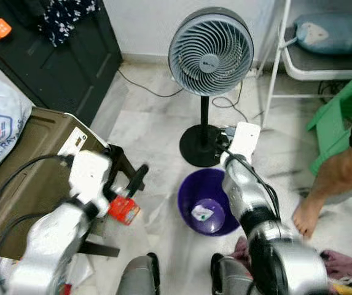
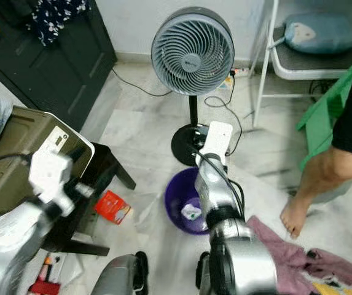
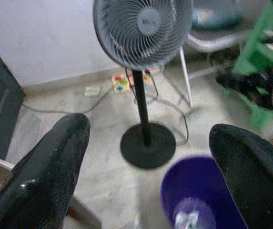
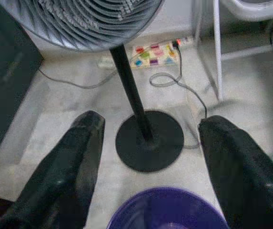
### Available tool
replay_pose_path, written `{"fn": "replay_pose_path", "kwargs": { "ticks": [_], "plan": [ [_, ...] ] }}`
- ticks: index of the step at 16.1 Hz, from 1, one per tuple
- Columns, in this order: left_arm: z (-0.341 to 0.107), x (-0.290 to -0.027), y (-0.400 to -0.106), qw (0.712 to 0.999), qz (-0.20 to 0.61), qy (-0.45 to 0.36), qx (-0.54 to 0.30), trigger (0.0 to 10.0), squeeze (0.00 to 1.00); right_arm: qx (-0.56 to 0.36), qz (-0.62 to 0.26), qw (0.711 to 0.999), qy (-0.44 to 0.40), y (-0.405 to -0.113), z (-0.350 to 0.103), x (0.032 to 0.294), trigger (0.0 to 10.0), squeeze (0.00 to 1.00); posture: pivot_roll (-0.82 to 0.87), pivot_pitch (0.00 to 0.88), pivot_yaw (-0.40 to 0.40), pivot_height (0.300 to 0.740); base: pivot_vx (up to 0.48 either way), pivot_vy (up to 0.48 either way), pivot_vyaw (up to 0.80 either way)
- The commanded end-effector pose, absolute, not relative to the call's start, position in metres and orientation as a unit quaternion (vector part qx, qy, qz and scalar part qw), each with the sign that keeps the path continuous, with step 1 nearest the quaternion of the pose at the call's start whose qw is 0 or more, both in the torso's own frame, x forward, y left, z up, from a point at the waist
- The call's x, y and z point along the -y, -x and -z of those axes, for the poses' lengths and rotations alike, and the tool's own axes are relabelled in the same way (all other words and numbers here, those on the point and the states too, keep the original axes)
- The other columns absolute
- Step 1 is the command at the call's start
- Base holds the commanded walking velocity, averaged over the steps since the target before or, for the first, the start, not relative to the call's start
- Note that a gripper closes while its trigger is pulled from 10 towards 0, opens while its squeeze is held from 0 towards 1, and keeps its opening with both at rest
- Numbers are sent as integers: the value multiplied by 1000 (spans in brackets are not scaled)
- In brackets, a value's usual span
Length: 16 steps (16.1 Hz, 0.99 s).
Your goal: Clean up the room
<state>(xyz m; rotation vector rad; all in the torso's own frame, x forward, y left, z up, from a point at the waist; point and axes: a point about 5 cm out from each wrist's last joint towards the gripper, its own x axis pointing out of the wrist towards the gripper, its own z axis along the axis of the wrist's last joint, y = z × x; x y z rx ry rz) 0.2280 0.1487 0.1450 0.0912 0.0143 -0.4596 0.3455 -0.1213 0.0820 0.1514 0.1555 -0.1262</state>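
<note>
Purple plastic is your landmark: the purple bin (image 1: 207,201) sits on the marble floor (image 1: 151,123) just ahead of the robot's feet, with a scrap of crumpled wrapper (image 1: 201,212) already lying inside it. Nearest to you on the left, the red carton (image 1: 124,209) lies on the floor beside the leg of the black stool (image 2: 99,178), to the left of the bin and close to it. Your left gripper (image 3: 148,157) hangs above and just far-left of that carton, so the left arm is the nearer one for it; its long side seems to run from near-left to far-right, though that is hard to judge. That gripper's fingers are spread wide and hold nothing. Your right gripper (image 4: 148,143) hovers just beyond the bin's far rim, also spread wide and empty, pointing toward the standing fan (image 1: 211,52) whose round base rests just beyond the bin. A person's bare foot (image 1: 306,214) stands to the right.
</note>
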Motion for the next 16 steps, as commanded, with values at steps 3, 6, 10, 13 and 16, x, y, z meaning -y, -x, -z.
{"fn": "replay_pose_path", "kwargs": {
  "ticks": [3,6,10,13,16],
  "plan": [
    [-142,-137,-248,976,207,-59,16,10000,0,-50,4,998,-47,-321,-93,119,10000,1000,43,30,61,740,0,0,0],
    [-146,-137,-270,984,162,-64,45,10000,0,-6,-38,999,-10,-306,-110,131,10000,1000,7,0,46,740,0,0,0],
    [-152,-148,-288,991,81,-73,79,10000,0,17,-63,998,4,-293,-124,146,10000,1000,0,0,27,740,0,0,0],
    [-150,-150,-293,990,77,-77,92,10000,0,31,-59,998,11,-296,-130,148,10000,1000,-4,0,27,740,0,0,0],
    [-146,-154,-296,990,63,-85,94,10000,0,47,-57,997,11,-297,-138,147,10000,663,-13,0,34,740,0,0,0]
  ]
}}
